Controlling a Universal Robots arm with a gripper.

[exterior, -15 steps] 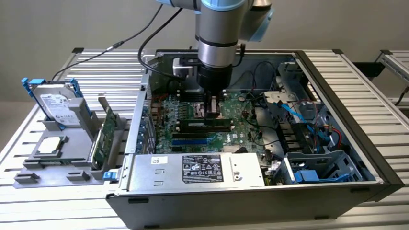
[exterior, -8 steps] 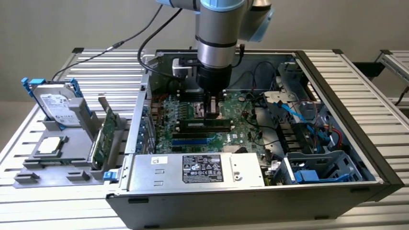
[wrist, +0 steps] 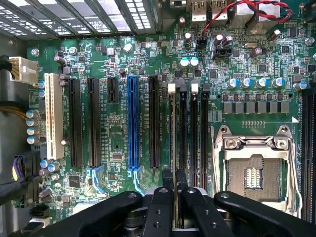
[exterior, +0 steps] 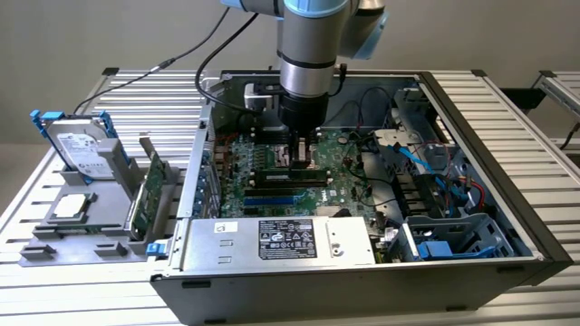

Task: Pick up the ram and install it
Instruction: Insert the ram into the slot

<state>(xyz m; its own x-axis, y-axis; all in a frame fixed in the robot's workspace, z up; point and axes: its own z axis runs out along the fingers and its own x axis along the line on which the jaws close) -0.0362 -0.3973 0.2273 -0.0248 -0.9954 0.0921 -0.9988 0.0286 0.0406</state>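
Observation:
My gripper (wrist: 175,178) is shut on the ram (wrist: 174,148), a thin stick seen edge-on between the two black fingers (wrist: 159,207). The ram runs along the outermost black memory slot, beside the white slot clip (wrist: 172,88). Whether it is seated in the slot I cannot tell. In the exterior view the gripper (exterior: 303,159) points straight down into the open computer case (exterior: 471,224), low over the green motherboard (exterior: 272,193).
The empty processor socket (wrist: 254,173) lies beside the memory slots, and a blue expansion slot (wrist: 132,123) on their other side. Outside the case, at the exterior view's left, a grey rack (exterior: 91,238) holds a hard drive (exterior: 81,146) and a broad green card (exterior: 145,193). Blue cables (exterior: 426,170) cross the case.

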